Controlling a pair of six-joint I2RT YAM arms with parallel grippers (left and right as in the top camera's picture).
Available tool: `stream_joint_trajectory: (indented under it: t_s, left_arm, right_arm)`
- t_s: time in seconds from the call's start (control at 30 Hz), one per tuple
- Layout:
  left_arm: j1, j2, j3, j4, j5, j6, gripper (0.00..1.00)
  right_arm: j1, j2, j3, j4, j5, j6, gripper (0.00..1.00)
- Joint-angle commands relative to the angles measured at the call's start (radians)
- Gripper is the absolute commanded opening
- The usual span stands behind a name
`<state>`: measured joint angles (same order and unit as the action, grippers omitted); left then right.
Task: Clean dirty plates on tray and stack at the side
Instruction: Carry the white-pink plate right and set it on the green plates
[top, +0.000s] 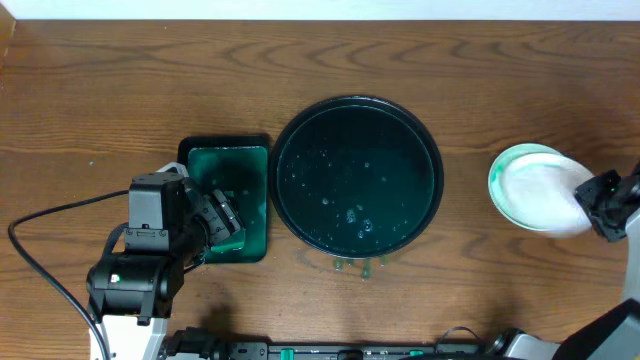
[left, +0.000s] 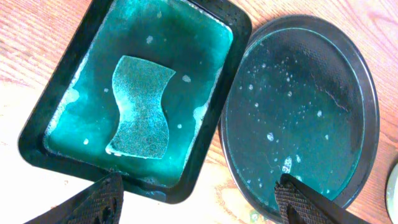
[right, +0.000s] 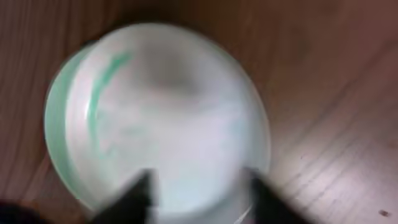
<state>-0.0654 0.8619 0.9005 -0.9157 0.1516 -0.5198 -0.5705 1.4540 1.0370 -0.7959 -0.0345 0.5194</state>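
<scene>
The plates (top: 535, 188) sit in a stack on the bare wood at the right, the lower one with a teal-green rim; they fill the blurred right wrist view (right: 161, 106). My right gripper (top: 594, 200) is at the stack's right edge, fingers apart (right: 199, 180) over the top plate. The round black tray (top: 360, 150) holds only droplets and no plates; it also shows in the left wrist view (left: 298, 106). My left gripper (top: 225, 215) is open and empty (left: 199, 183) above the rectangular tray.
A rectangular dark-green tray (top: 225, 141) with teal water and a sponge (left: 140, 106) lies left of the black tray, touching it. Teal drips (top: 355, 264) mark the wood in front of the black tray. A cable (top: 40, 260) runs at the left.
</scene>
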Motion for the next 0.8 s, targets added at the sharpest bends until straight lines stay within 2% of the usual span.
stream_joint_trajectory:
  t_s: [0.0, 0.13, 0.3, 0.33, 0.37, 0.4, 0.43, 0.47, 0.5, 0.53, 0.77]
  left_arm:
    - [0.005, 0.000, 0.028, 0.000, -0.003, 0.003, 0.79]
    - [0.005, 0.000, 0.028, 0.000, -0.003, 0.003, 0.79]
    - [0.005, 0.000, 0.028, 0.000, -0.003, 0.003, 0.79]
    - [0.005, 0.000, 0.028, 0.000, -0.003, 0.003, 0.79]
    - [0.005, 0.000, 0.028, 0.000, -0.003, 0.003, 0.79]
    - [0.005, 0.000, 0.028, 0.000, -0.003, 0.003, 0.79]
    - [0.005, 0.000, 0.028, 0.000, -0.003, 0.003, 0.79]
    - [0.005, 0.000, 0.028, 0.000, -0.003, 0.003, 0.79]
    - [0.005, 0.000, 0.028, 0.000, -0.003, 0.003, 0.79]
    - [0.005, 0.000, 0.028, 0.000, -0.003, 0.003, 0.79]
    - [0.005, 0.000, 0.028, 0.000, -0.002, 0.003, 0.79]
  right_arm:
    - [0.003, -0.006, -0.002, -0.019, -0.166, -0.091, 0.77]
    - [0.024, -0.092, 0.018, -0.052, -0.349, -0.217, 0.70]
    - [0.118, -0.308, 0.032, -0.048, -0.660, -0.434, 0.61]
    - [0.138, -0.346, 0.032, -0.046, -0.663, -0.439, 0.51]
    - [0.161, -0.390, 0.032, -0.047, -0.667, -0.449, 0.33]
    - [0.188, -0.435, 0.032, -0.050, -0.666, -0.451, 0.23]
    - [0.211, -0.465, 0.032, -0.055, -0.666, -0.450, 0.21]
    - [0.240, -0.504, 0.032, -0.064, -0.663, -0.450, 0.27]
    - [0.259, -0.529, 0.032, -0.072, -0.651, -0.449, 0.58]
    - [0.279, -0.556, 0.032, -0.078, -0.644, -0.441, 0.99]
    - [0.323, -0.668, 0.032, -0.084, -0.644, -0.409, 0.99]
